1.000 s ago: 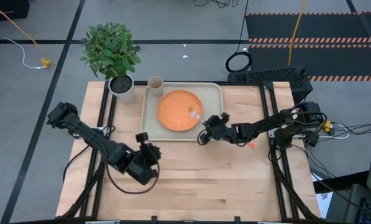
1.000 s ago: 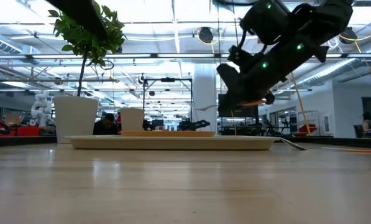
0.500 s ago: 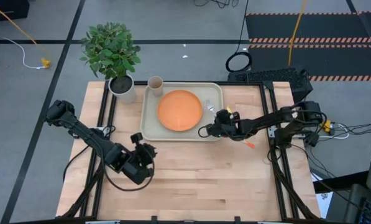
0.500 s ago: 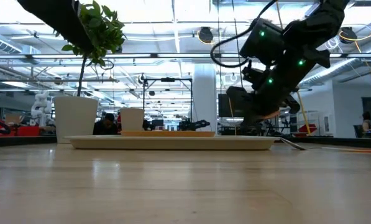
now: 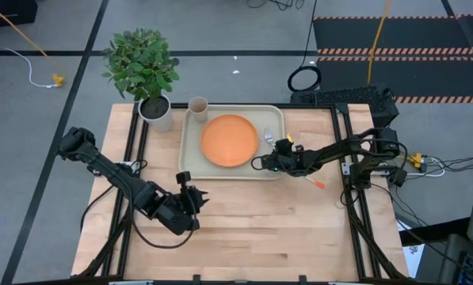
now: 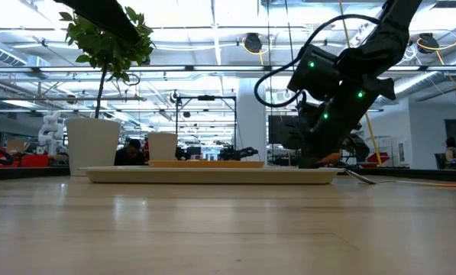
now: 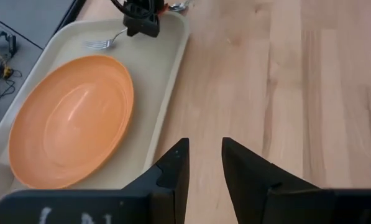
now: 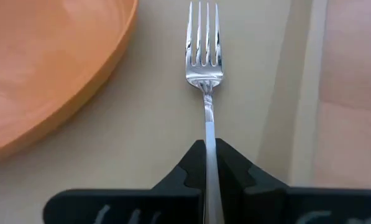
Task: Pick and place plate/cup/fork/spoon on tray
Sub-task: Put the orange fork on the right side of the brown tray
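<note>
The orange plate (image 5: 229, 140) lies on the pale tray (image 5: 190, 162), and the tan cup (image 5: 197, 105) stands at the tray's far left corner. My right gripper (image 5: 274, 151) is low over the tray's right strip, shut on the silver fork (image 8: 204, 43), whose tines point to the far edge beside the plate (image 8: 42, 56). The fork's handle runs back in plain view between the fingers. The spoon (image 5: 316, 182) lies on the wood right of the tray. My left gripper (image 5: 190, 198) hovers near the tray's near left corner, empty, with a narrow gap (image 7: 205, 168) between its fingers. My right gripper pinches the fork's thin handle (image 8: 209, 134) between its two fingers, just behind the neck. The fork sticks out forward along the fingers, tines flat and level. The fingers slant down from the table's near right. I cannot tell whether the tines touch the tray floor.
A white pot (image 5: 157, 111) with a green plant stands left of the cup, off the tray. The tray's raised right rim (image 8: 300, 93) runs close beside the fork. Bare wood lies on the near half of the table (image 5: 252, 237).
My right gripper has carried the fork from over the plate's right edge toward the table's right and far side. It has come down to the tray's strip beside the plate. The fork stays pinched and level.
</note>
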Available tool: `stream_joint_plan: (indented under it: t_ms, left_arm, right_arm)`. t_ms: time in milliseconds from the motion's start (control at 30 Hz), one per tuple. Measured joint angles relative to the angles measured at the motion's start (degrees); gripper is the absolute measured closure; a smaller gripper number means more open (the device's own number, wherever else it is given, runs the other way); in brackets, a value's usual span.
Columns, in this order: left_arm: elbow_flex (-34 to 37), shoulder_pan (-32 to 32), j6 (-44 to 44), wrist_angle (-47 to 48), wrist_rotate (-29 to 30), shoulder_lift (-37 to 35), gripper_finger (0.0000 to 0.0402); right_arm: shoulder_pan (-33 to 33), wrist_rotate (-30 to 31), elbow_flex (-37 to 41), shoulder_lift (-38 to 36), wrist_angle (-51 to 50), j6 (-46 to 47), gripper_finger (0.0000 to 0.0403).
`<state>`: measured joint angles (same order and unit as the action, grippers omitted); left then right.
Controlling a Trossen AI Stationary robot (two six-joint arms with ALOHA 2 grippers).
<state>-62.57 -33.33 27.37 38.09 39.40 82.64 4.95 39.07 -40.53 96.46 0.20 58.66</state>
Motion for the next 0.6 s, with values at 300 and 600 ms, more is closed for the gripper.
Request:
stream_joint_plan:
  t_ms: [300,600]
  left_arm:
    - [0.0,2.1,-3.6,-1.8,-0.1,0.0,0.0304]
    - [0.0,2.8,-4.6,-2.1,-0.1,0.0,0.0304]
  right_arm:
    - [-0.3,-0.1,0.0,0.0,6.2,1.9,0.0399]
    - [-0.4,0.1,0.0,0.6,6.8,3.5,0.0399]
